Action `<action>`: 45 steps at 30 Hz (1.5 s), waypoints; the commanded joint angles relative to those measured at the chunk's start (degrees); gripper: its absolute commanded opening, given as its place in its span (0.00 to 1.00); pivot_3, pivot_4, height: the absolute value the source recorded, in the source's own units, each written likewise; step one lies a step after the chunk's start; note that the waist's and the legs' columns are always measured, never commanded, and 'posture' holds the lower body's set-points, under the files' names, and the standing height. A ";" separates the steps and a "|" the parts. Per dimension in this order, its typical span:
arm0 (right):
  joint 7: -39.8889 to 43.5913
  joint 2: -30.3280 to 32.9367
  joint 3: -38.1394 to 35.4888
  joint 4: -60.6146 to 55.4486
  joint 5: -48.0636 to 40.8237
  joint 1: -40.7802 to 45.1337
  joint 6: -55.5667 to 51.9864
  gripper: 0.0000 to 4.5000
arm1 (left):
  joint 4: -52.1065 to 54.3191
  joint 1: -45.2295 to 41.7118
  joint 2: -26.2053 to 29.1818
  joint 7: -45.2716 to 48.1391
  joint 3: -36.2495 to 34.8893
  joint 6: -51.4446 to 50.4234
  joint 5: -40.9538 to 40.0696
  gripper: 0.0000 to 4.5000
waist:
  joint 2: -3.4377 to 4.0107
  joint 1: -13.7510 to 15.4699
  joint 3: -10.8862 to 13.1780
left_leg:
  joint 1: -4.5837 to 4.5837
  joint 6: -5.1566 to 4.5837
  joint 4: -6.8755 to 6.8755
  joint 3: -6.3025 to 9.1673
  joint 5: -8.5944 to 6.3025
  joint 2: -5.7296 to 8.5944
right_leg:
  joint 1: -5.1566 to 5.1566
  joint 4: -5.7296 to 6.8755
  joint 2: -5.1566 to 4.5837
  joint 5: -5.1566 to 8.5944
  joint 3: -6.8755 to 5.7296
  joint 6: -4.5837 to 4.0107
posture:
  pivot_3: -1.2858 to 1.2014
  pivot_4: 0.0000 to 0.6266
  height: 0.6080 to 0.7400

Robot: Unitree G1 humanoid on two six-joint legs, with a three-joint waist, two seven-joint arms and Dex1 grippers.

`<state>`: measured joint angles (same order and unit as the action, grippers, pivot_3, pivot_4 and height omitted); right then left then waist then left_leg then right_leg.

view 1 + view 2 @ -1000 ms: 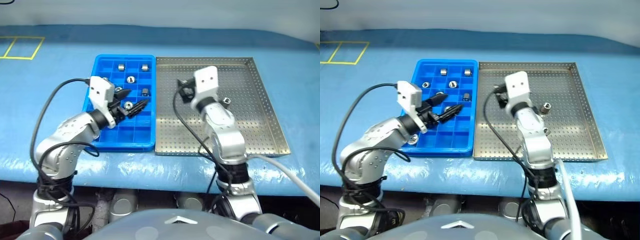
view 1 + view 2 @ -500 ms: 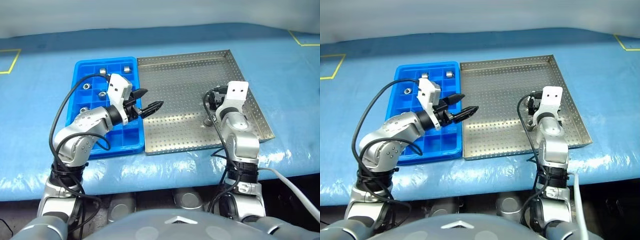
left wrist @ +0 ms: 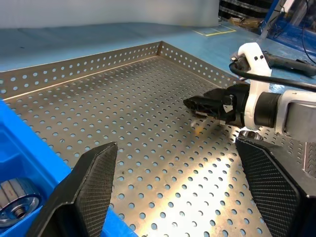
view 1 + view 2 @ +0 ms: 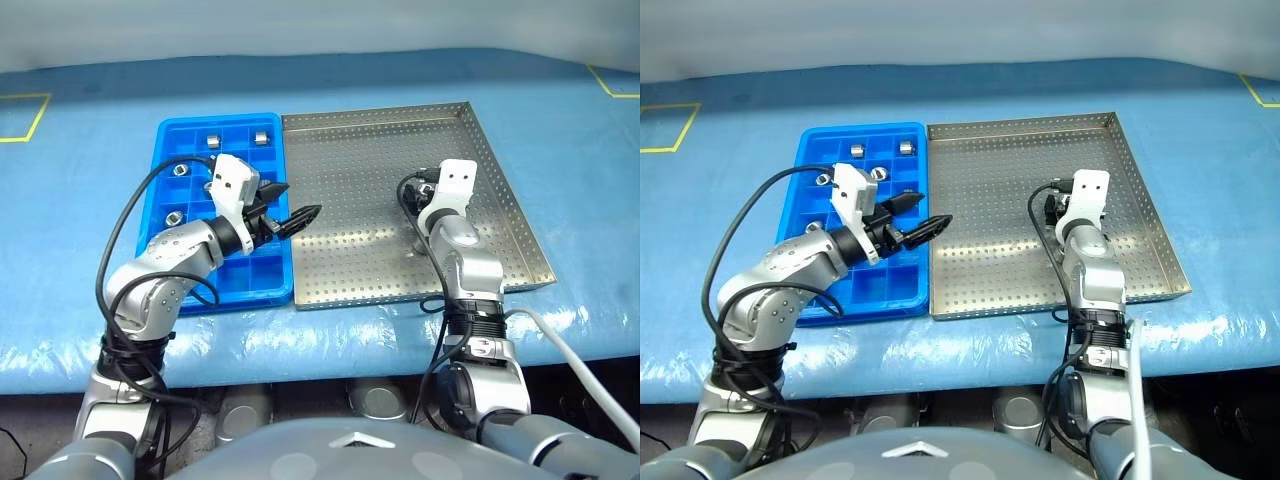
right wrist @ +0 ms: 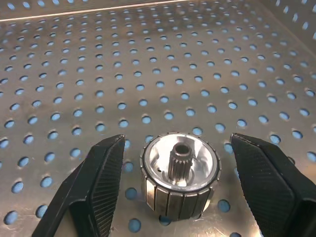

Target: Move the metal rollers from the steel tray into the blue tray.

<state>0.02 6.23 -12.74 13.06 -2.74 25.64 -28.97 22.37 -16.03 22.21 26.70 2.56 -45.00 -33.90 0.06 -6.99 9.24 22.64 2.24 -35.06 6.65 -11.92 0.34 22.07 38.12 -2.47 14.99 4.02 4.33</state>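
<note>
A shiny silver ribbed metal roller [image 5: 180,181] with a small toothed hub is seen standing upright on the perforated grey steel tray [image 5: 148,59], between the spread black fingers [image 5: 98,182] of the right gripper [image 5: 180,190]; neither finger is touching it. The left gripper [image 4: 290,220] is held wide open and empty above the seam where the bright blue compartmented plastic tray [image 4: 180,135] meets the steel tray; more rollers [image 4: 856,151] are seen in compartments beyond it.

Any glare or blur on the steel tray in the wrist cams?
Left wrist view: bright glare streak on the steel tray floor ahead of the open left gripper. Right wrist view: roller sharp, its top face shiny; fingers soft-edged.
</note>
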 commanded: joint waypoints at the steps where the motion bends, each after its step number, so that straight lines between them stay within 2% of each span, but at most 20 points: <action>1: -0.75 0.46 -0.02 -0.80 -0.53 1.23 1.37 0.60 | 2.76 0.09 0.19 -0.51 -1.43 0.00 -0.40 0.93 | 0.00 0.12 0.00 | 0.00 0.00 0.00 0.00 0.00 0.00 | 0.00 0.00 0.00 0.00 0.00 0.00 | 0.49 0.24 1.00; 3: -0.84 0.52 0.13 -1.41 -0.61 1.23 1.31 0.47 | 2.73 0.07 0.20 -0.74 -1.57 -0.06 -0.47 0.93 | 0.00 0.16 0.00 | 0.00 0.00 0.00 0.01 0.00 0.00 | 0.00 0.01 0.00 0.00 0.00 0.00 | 0.49 0.24 1.00; 8: -0.09 -0.35 2.06 -8.26 -1.07 0.29 0.25 0.47 | 2.67 -0.07 0.73 -0.80 -2.46 0.06 -0.31 0.93 | 0.04 0.09 0.02 | 0.00 0.00 0.00 0.00 0.00 0.00 | 0.01 0.01 0.00 0.00 0.00 0.00 | 0.49 0.24 1.00; 10: 2.46 -1.43 4.85 -14.64 -2.93 -0.22 -2.01 0.47 | 2.38 -0.47 1.59 -0.88 -4.63 0.82 -0.22 0.93 | 0.05 0.04 0.03 | 0.00 0.00 0.02 0.01 0.00 0.00 | 0.02 0.01 0.00 0.00 0.00 0.00 | 0.49 0.24 1.00; 13: 10.03 -4.04 14.23 -27.60 -8.88 -1.19 -8.87 0.47 | -0.30 -2.60 3.75 -3.46 -12.25 2.51 0.51 0.93 | 0.06 -0.29 0.04 | 0.02 0.00 0.06 0.02 0.00 -0.06 | 0.10 0.03 0.06 0.01 0.00 0.00 | 0.49 0.24 1.00; 15: 12.26 -5.40 17.64 -31.46 -11.39 -1.50 -12.20 0.47 | -1.42 -3.48 4.85 -4.49 -14.87 2.87 0.82 0.93 | 0.06 -0.37 0.04 | 0.07 0.00 0.06 0.03 0.00 -0.30 | 0.22 0.09 0.27 0.02 0.00 -0.02 | 0.49 0.24 1.00; 17: 15.62 -7.07 24.29 -34.37 -14.43 -1.89 -15.96 0.47 | -2.90 -4.31 6.99 -4.98 -17.66 3.25 1.42 0.93 | 0.06 -0.03 0.04 | 0.06 0.00 0.07 0.09 0.00 -0.46 | 0.22 0.09 0.43 0.03 -0.08 -0.08 | 0.49 0.24 1.00; 22: 22.19 -8.93 35.84 -35.77 -18.97 -1.33 -20.23 0.47 | -4.05 -5.19 10.54 -4.79 -21.33 2.98 1.67 0.93 | -0.01 0.92 0.06 | 0.15 0.03 0.05 0.11 0.00 -0.47 | 0.25 0.04 0.42 0.03 -0.13 -0.12 | 0.50 0.24 1.00; 26: 25.17 -9.02 42.10 -31.87 -18.44 -0.55 -20.34 0.47 | -2.79 -2.89 13.91 -3.09 -19.54 0.51 2.33 0.93 | -0.04 1.45 0.06 | 0.17 0.07 0.06 0.11 0.00 -0.46 | 0.30 0.01 0.41 0.02 -0.13 -0.11 | 0.51 0.24 1.00; 34: 25.53 -10.46 43.11 -21.93 -16.96 -1.40 -18.83 0.47 | -0.22 1.05 13.60 -4.43 -16.23 -1.87 3.01 0.93 | -0.07 2.44 0.07 | 0.22 0.12 0.10 0.10 0.02 -0.59 | 0.42 0.05 0.53 -0.03 -0.14 -0.21 | 0.52 0.24 1.00; 38: 26.04 -9.89 43.22 -20.89 -16.30 -1.76 -18.05 0.47 | 0.02 1.01 13.13 -4.64 -16.02 -1.96 2.64 0.93 | -0.08 2.81 0.07 | 0.24 0.15 0.11 0.10 0.02 -0.71 | 0.45 0.04 0.67 -0.07 -0.14 -0.30 | 0.52 0.24 1.00; 41: 26.29 -9.36 42.79 -22.54 -15.89 -1.98 -17.17 0.61 | -0.38 0.54 12.49 -4.73 -15.40 -2.09 2.68 0.93 | -0.07 2.82 0.07 | 0.23 0.18 0.10 0.10 0.01 -0.82 | 0.46 0.04 0.78 -0.11 -0.13 -0.36 | 0.52 0.24 1.00; 43: 25.86 -9.41 41.34 -24.94 -15.97 -2.49 -15.29 0.74 | -0.75 0.06 11.85 -4.68 -14.75 -2.06 2.68 0.93 | -0.08 2.85 0.07 | 0.23 0.18 0.10 0.10 0.01 -0.87 | 0.47 0.04 0.84 -0.12 -0.13 -0.38 | 0.52 0.24 1.00; 45: 24.66 -9.72 39.08 -27.43 -16.30 -2.91 -14.31 0.74 | -1.04 -0.41 11.13 -4.38 -13.92 -1.94 2.61 0.93 | -0.08 2.95 0.07 | 0.24 0.18 0.09 0.10 0.02 -0.89 | 0.47 0.04 0.86 -0.13 -0.14 -0.39 | 0.51 0.24 1.00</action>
<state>25.36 -2.55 28.64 -10.28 -18.37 22.74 -45.31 20.25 -15.26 33.61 22.27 -11.39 -47.28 -31.48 -0.02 -4.04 9.32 22.88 2.42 -34.98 6.74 -11.90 -0.56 22.53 38.16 -1.61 14.86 3.89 3.94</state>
